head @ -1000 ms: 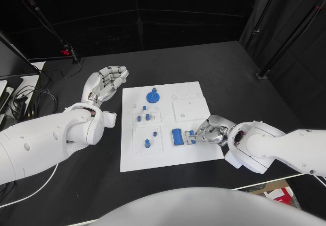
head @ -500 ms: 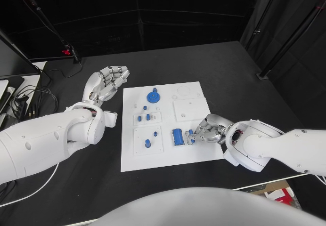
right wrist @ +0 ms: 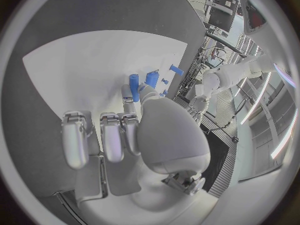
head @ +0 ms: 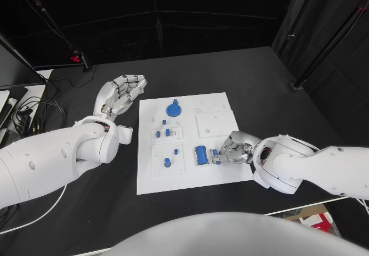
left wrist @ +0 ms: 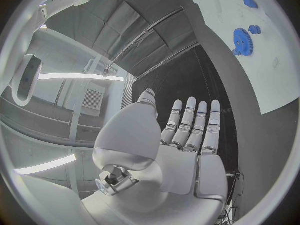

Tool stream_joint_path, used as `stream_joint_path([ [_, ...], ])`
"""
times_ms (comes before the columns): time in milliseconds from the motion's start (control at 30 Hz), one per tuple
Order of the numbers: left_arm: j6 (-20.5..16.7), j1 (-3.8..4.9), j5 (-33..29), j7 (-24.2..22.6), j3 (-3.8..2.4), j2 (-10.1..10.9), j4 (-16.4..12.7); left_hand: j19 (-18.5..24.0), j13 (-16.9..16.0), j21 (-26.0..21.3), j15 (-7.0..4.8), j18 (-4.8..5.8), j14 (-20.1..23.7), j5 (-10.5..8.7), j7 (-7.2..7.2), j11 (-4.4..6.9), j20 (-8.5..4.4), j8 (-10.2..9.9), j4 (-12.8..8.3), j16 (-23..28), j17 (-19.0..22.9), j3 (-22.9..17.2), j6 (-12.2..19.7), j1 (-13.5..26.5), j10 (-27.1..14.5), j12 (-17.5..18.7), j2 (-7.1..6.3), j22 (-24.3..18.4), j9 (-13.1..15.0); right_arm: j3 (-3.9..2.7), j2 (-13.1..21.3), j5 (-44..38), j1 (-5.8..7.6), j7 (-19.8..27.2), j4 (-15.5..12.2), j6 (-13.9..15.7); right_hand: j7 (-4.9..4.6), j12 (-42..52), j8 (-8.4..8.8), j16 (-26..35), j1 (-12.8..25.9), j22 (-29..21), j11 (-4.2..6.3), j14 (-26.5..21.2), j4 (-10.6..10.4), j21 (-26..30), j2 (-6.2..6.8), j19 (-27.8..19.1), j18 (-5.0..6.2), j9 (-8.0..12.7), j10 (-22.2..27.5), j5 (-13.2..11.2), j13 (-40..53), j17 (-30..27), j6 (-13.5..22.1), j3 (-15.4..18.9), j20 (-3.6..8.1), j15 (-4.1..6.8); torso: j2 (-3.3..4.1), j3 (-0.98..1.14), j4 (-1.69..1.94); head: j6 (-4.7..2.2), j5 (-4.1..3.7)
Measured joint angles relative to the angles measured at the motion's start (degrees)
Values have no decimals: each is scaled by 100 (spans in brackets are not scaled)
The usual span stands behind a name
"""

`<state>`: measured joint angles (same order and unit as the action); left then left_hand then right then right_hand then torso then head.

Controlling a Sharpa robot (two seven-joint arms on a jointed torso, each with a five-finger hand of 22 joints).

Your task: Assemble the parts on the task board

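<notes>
Task board (head: 184, 176): a white plate lying flat in the middle of the black table (head: 254, 80), long side running away from the robot.
Blue cylinder part (head: 200, 155): lies on the near right part of the board, just beside the right hand's fingertips; the right wrist view shows it (right wrist: 134, 87) as a short upright-looking bar next to the thumb tip.
Small blue piece (head: 216, 156): sits between the cylinder and the right hand; whether the fingers actually pinch it cannot be told.
Blue gear part (head: 174, 110): rests on the far left part of the board, with a small knob at its far edge; also seen in the left wrist view (left wrist: 241, 36).
Blue pegs (head: 163, 132): small pieces standing in the left middle block of the board; two more lie in the near left block (head: 170, 156).
Right hand (head: 235, 149): low over the board's right edge, fingers curled in toward the blue pieces; its grasp cannot be judged.
Left hand (head: 121, 92): off the board's far left corner, over bare table, fingers straight and apart, holding nothing.
</notes>
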<state>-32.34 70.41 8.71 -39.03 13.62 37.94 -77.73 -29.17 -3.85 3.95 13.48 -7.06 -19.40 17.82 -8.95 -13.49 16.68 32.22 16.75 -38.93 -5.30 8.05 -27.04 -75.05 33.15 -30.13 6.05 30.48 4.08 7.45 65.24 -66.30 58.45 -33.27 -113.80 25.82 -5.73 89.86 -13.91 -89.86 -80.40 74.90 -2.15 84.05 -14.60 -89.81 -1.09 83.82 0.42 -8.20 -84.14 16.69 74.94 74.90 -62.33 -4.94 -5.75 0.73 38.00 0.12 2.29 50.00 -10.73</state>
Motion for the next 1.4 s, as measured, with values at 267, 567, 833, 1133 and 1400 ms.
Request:
stream_joint_path([
  [267, 5, 0, 0, 0, 0, -9, 3, 0, 0, 0, 0, 0, 0, 0, 0, 0, 0, 0, 0, 0, 0, 0, 0, 0, 0, 0, 0, 0, 0, 0, -27, -133, 2, -39, 16, -121, -1, 0, 1, 0, 0, 0, 0, 0, 0, 0, 0, 0, 0, 0, 0, -1, 0, 0, 1, 0, 0, 0, -1, 0, -3, 0, -1],
  [567, 8, 0, 0, 0, 0, -13, 6, 0, 0, 0, 0, 0, 0, 0, 0, 0, 0, 0, 0, 0, 0, 0, 0, 0, 0, 0, 0, 0, 0, -2, -82, -199, 4, -41, 40, -150, -10, 0, 33, 0, 1, 0, -1, 0, -44, 0, 1, 0, 0, -9, 0, -7, 0, 0, 9, 44, 0, 0, -2, -1, 0, 0, 8],
  [833, 9, 0, 0, 0, 0, -14, 9, 0, 0, 0, 0, 0, 0, 23, 0, 0, 0, 0, 0, 0, 9, 0, 0, 0, 0, 0, 0, 1, 0, -1, -107, -224, 3, -41, 71, -169, -21, 0, 82, 0, 142, 0, -1, 0, -165, 0, 3, 0, 0, -4, 0, -6, 0, 0, 18, 166, 0, 0, -2, -1, 3, 0, 30],
  [1133, 10, 0, 0, 0, 0, -20, 13, 0, 0, 0, 0, 0, 0, 23, 0, 0, 0, 0, 0, 0, 8, 0, 0, 0, 0, 0, 0, 1, 0, 0, -136, -233, 3, -41, 100, -202, -62, 0, 82, 0, 237, 0, -21, 0, -199, 0, -6, 0, 0, -6, 21, -6, 0, 0, 60, 232, 0, 0, 1, -1, 2, 0, 30],
  [1400, 13, 0, 0, 0, 0, -22, 16, 0, 0, 0, 0, 0, 0, 23, 0, 0, 0, 0, 0, 0, 8, 0, 0, 0, 0, 0, 0, 1, 0, 0, -150, -237, 2, -41, 116, -221, -78, 0, 105, 0, 431, 0, -21, 0, -201, 0, 16, 0, 0, -5, 21, -73, 0, 0, 174, 427, 0, 0, 2, -1, 0, 0, 38],
])
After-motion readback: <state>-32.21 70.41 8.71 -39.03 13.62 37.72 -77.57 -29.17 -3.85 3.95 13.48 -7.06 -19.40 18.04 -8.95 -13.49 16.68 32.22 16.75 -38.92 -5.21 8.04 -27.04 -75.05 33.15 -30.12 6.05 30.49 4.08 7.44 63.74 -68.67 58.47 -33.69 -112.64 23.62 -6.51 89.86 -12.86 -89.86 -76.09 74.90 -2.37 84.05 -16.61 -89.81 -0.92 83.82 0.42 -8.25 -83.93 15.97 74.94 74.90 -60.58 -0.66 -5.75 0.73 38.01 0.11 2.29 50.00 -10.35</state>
